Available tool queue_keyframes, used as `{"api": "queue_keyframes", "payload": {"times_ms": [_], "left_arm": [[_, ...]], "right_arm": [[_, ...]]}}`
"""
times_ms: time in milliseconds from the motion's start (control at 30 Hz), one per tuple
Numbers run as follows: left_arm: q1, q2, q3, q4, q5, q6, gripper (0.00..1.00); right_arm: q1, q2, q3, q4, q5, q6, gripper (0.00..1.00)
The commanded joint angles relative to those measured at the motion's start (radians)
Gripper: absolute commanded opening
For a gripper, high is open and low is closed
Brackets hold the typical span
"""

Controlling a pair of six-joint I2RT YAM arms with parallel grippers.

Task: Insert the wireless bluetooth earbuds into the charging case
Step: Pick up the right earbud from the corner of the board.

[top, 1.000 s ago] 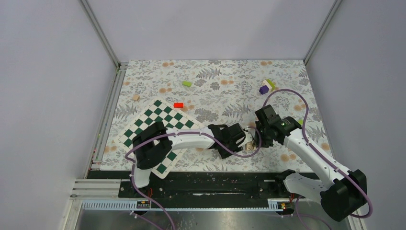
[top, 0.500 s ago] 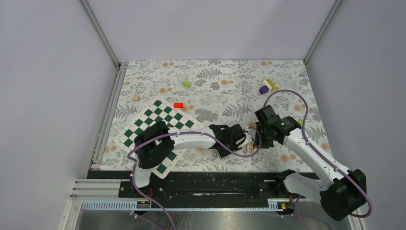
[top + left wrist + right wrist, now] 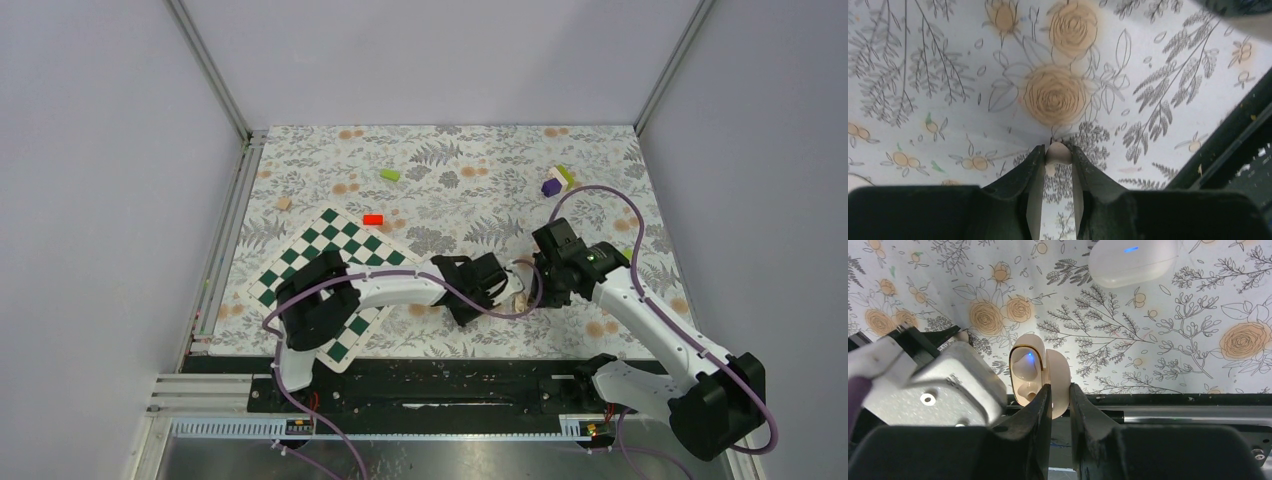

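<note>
A small cream earbud [image 3: 1058, 154] is pinched between the tips of my left gripper [image 3: 1058, 150], just above the flowered mat. My right gripper [image 3: 1060, 387] is shut on the charging case [image 3: 1025, 367]. The case stands open, cream inside with a gold rim, empty sockets and a blue light. The jaws grip its right half. In the top view both grippers meet at the mat's near middle, left gripper [image 3: 510, 290] just left of right gripper [image 3: 538, 290]. The left fingertips [image 3: 948, 332] show left of the case in the right wrist view.
A white rounded object with a blue light [image 3: 1132, 260] lies on the mat beyond the case. A chessboard [image 3: 330, 270] lies at the left. A red block [image 3: 373, 219], green block [image 3: 390, 174] and purple block [image 3: 552, 186] sit farther back. The black table rail [image 3: 450, 380] runs along the near edge.
The left gripper's jaws have narrowed onto the earbud, and the left arm has drawn back slightly to the left. The right arm has held still with the case.
</note>
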Motion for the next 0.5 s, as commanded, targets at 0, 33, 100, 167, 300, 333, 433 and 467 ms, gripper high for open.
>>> {"api": "queue_keyframes", "payload": {"times_ms": [0,33,100,167,300,333,433,467], "left_arm": [[0.059,-0.096,-0.041,-0.020,0.114,-0.036,0.05],[0.076,-0.118,-0.049,-0.019,0.147,-0.064,0.03],[0.112,-0.176,-0.065,-0.008,0.198,-0.085,0.01],[0.141,-0.241,-0.086,0.018,0.238,-0.099,0.00],[0.211,-0.353,-0.098,0.036,0.321,-0.112,0.00],[0.229,-0.374,-0.098,0.042,0.342,-0.117,0.00],[0.263,-0.440,-0.102,0.086,0.392,-0.143,0.00],[0.265,-0.464,-0.115,0.118,0.390,-0.170,0.00]], "right_arm": [[0.008,0.006,0.056,0.026,-0.010,0.000,0.00],[0.007,0.010,0.057,0.025,-0.008,-0.002,0.00],[0.007,0.019,0.063,0.028,-0.010,-0.004,0.00],[0.008,0.030,0.067,0.039,-0.033,-0.002,0.00],[0.008,0.049,0.075,0.085,-0.094,0.015,0.00],[0.008,0.054,0.077,0.091,-0.101,0.018,0.00],[0.008,0.064,0.084,0.096,-0.112,0.018,0.00],[0.008,0.068,0.087,0.097,-0.113,0.019,0.00]]}}
